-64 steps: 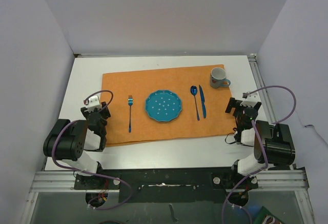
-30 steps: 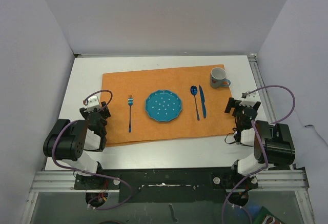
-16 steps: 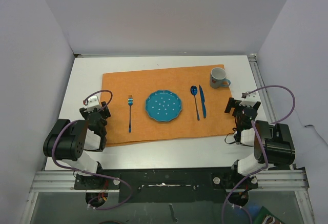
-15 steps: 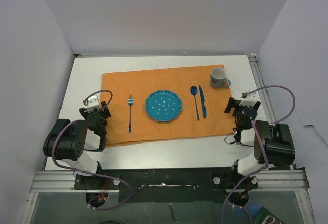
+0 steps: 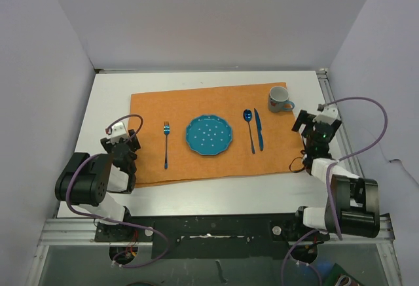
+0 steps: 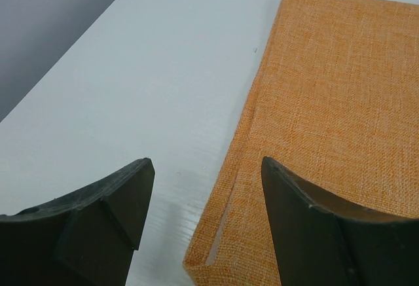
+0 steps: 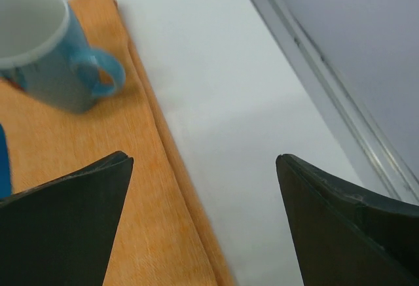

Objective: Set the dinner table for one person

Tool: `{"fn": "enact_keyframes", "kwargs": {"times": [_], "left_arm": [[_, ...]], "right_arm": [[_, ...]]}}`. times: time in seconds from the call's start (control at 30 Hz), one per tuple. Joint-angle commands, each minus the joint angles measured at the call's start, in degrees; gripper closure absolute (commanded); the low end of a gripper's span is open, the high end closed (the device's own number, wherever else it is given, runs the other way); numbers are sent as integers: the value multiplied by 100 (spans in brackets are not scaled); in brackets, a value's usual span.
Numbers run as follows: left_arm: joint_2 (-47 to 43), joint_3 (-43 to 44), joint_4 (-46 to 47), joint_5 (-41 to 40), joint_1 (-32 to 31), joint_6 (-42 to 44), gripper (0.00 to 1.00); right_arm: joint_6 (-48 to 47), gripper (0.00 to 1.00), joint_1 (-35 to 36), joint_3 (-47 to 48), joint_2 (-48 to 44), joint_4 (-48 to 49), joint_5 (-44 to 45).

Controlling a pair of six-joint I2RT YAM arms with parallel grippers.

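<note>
The right pincer [image 7: 203, 161] is spread wide with nothing between its fingers, one finger over the orange placemat [image 7: 72, 142] and the other over the bare white desk [image 7: 222, 83]. Just ahead of it and to its left sits the blue mug [image 7: 39, 50], handle turned toward the pincer, on the placemat's far right corner. Across the desk, the left pincer [image 6: 206, 168] is open and empty too, hanging over the placemat's left edge where the hem meets the desk. Between the arms the setting looks complete: fork [image 5: 166, 143], blue plate [image 5: 209, 134], then spoon [image 5: 249, 129] and knife [image 5: 258, 129] side by side, all on the cloth, which lies mid-desk. So the danger now is disturbance. A careless swing of the right pincer toward the mug could clip the handle and tip or shove it. Either pincer dipping low could snag the cloth's edge and drag it, sliding the cutlery out of line. A clean lift away looks like the safe call.
</note>
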Motion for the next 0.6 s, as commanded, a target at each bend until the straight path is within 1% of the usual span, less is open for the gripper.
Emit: {"fn": "enact_keyframes", "kwargs": {"times": [0.0,0.03,0.07,0.1,0.13,0.17,0.2,0.27,0.33,0.37,0.4,0.43,0.47,0.5,0.53,0.57], "left_arm": [[-322,65,357,-409,-140,150,32],[-555,250,-212,-897,-303,160,32],[-856,574,-1123,-1250,-457,82,32],[-1067,1083,-2434,-1257,-482,-225,32],[-1136,1567,-3458,-1148,-416,-562,32],[-1070,2018,-4168,-1105,-356,-797,32],[-947,2376,-4651,-1106,-351,-810,32],[-629,2987,-5326,-1126,-372,-853,32],[-319,3268,-5780,-1250,-406,-1007,32],[-224,3349,-5886,-1256,-412,-1084,34],[-144,3406,-5943,-1230,-412,-1104,42],[-75,3452,-5992,-1207,-412,-1115,56],[-18,3534,-6083,-1203,-408,-1154,68],[21,3598,-6177,-1197,-412,-1194,94],[58,3670,-6280,-1204,-412,-1241,100],[76,3729,-6367,-1220,-412,-1273,100]], "right_arm": [[840,2,-10,1594,-642,-2454,238],[818,2,31,1824,-592,-2771,217],[830,2,54,2074,-534,-3113,196],[918,2,95,2294,-458,-3475,234],[1013,2,110,2525,-379,-3822,183],[1039,2,126,2729,-297,-4187,52],[1065,3,160,2928,-216,-4484,-13],[1069,2,260,3264,-48,-5064,-84],[1120,2,336,3396,42,-5501,-190],[1118,2,361,3419,86,-5597,-446],[1165,1,378,3455,134,-5697,-598],[1246,1,402,3504,219,-5831,-699],[1301,8,418,3580,317,-5974,-819],[1335,18,441,3642,416,-6096,-852],[1344,26,465,3674,514,-6173,-836],[1340,39,480,3717,635,-6236,-804]]}}
